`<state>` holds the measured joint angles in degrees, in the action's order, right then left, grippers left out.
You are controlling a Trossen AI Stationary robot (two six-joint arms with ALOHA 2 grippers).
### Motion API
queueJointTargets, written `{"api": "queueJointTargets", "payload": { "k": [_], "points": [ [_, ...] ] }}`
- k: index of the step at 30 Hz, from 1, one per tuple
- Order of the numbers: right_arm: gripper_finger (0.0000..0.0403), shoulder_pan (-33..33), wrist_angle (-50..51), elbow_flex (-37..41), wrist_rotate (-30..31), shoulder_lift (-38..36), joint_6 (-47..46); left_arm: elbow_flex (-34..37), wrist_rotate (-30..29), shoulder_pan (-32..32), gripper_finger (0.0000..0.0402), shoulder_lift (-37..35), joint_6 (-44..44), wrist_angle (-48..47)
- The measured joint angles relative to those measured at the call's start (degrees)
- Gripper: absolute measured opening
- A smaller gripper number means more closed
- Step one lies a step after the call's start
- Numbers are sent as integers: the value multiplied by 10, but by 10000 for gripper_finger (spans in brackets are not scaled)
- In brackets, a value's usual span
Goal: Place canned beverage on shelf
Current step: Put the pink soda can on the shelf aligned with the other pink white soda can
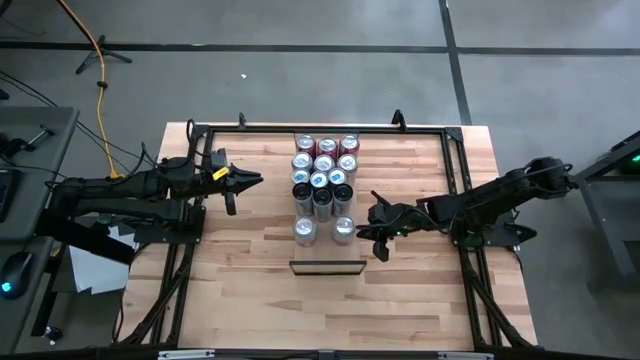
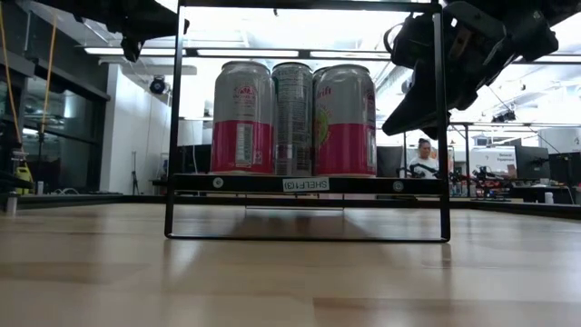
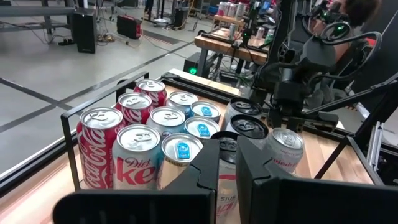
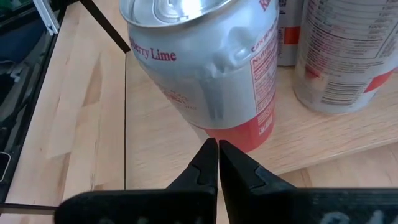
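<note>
Several beverage cans [image 1: 324,175] stand upright in rows on the shelf [image 2: 300,184], a light wood panel in a black wire frame whose dark near end [image 1: 327,266] faces the table's near edge. The near right can [image 1: 343,228], silver with a red band, has a dented side wall [image 4: 214,68]. My right gripper [image 4: 218,144] is shut and slants down at this can's lower side from the right. The low view shows a narrow gap between the gripper [image 2: 397,123] and the can [image 2: 345,118]. My left gripper [image 1: 255,181] hovers shut, left of the cans.
A black metal frame [image 1: 450,130] borders the tabletop. A second silver can [image 1: 304,230] stands beside the dented one. Bare wood [image 1: 330,310] lies between the shelf's near end and the table's near edge. A person [image 2: 423,154] sits in the room beyond.
</note>
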<state>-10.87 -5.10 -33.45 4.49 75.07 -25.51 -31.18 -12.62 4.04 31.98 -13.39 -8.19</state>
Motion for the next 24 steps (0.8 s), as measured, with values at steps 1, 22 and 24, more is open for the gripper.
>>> {"api": "queueJointTargets", "payload": {
  "k": [1, 22, 24],
  "points": [
    [0, 0, 0, 0, 0, 0, -1, 0, 0, 0, 0, 0, 0, 0],
    [0, 0, 0, 0, 0, 0, 0, 149, -13, -60, 0, -59, -78, 149],
    [0, 0, 0, 0, 0, 0, 0, 182, -30, -73, 0, -62, -88, 183]
  ]
}}
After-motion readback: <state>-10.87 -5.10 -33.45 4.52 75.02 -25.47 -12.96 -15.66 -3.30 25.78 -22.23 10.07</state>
